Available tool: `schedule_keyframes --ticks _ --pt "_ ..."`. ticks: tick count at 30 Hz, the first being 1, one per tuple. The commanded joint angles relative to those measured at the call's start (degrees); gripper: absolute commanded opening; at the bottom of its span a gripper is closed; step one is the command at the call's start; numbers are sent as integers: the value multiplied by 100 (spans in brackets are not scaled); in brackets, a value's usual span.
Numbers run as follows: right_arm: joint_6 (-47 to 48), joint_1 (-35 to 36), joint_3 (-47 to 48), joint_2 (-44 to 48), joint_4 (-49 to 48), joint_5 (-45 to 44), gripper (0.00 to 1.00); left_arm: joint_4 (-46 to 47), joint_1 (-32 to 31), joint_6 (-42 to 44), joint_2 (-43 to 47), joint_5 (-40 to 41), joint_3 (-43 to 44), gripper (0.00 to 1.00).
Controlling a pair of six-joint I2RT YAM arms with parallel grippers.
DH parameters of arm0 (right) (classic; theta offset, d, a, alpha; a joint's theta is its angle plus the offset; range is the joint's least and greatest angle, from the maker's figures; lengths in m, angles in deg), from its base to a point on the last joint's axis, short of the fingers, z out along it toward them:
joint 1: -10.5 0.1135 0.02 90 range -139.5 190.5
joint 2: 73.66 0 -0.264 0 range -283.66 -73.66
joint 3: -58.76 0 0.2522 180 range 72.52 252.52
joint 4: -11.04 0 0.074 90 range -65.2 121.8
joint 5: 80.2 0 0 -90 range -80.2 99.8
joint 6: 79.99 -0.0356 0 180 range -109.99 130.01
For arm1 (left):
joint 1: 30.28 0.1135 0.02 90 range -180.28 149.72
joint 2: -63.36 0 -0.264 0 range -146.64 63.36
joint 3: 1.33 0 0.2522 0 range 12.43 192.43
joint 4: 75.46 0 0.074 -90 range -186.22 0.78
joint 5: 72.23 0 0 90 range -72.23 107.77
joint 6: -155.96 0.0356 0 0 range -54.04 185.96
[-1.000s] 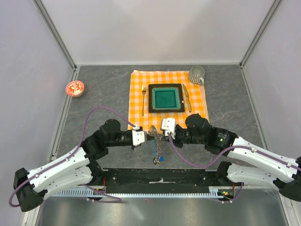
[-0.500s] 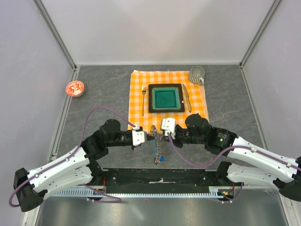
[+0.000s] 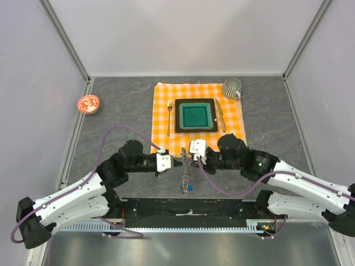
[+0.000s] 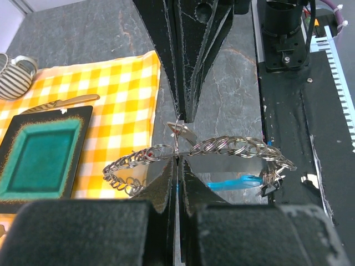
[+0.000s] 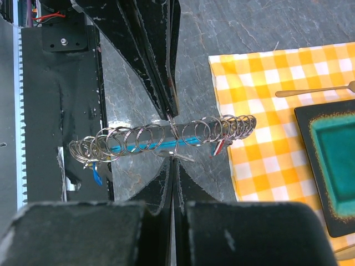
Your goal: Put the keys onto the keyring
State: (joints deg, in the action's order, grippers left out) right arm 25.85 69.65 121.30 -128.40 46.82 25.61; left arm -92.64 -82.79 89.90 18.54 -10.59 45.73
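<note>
The keyring [image 3: 183, 176] is a string of linked silver rings with a cyan clip [image 4: 233, 182], hanging between both grippers just in front of the checked cloth. My left gripper [image 3: 177, 161] is shut on one of its middle rings [image 4: 176, 157]. My right gripper [image 3: 187, 159] faces it tip to tip and is shut on the same string of rings. A red-headed key [image 5: 219, 147] hangs at one end of the string. A blue tag [image 5: 95, 175] hangs at the other end, also seen in the top view [image 3: 189, 188].
An orange checked cloth [image 3: 236, 124] lies just beyond the grippers with a dark square plate [image 3: 195, 115], a fork [image 3: 169, 118] and a knife [image 3: 220, 114]. A striped mug [image 3: 232, 87] stands at its far right corner. A red-and-white dish [image 3: 88, 103] sits far left.
Both grippers have stayed in place, still holding the string of rings between them. Its loose end now hangs a little straighter.
</note>
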Motion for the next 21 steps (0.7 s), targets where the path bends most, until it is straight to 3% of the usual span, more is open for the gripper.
schedule_keyframes --ticks 1,21 --pt "42 35 9 7 -216 273 0 377 -22 58 -27 -354 115 2" --pt "192 131 -8 69 -154 257 0 61 -31 233 69 -179 195 2"
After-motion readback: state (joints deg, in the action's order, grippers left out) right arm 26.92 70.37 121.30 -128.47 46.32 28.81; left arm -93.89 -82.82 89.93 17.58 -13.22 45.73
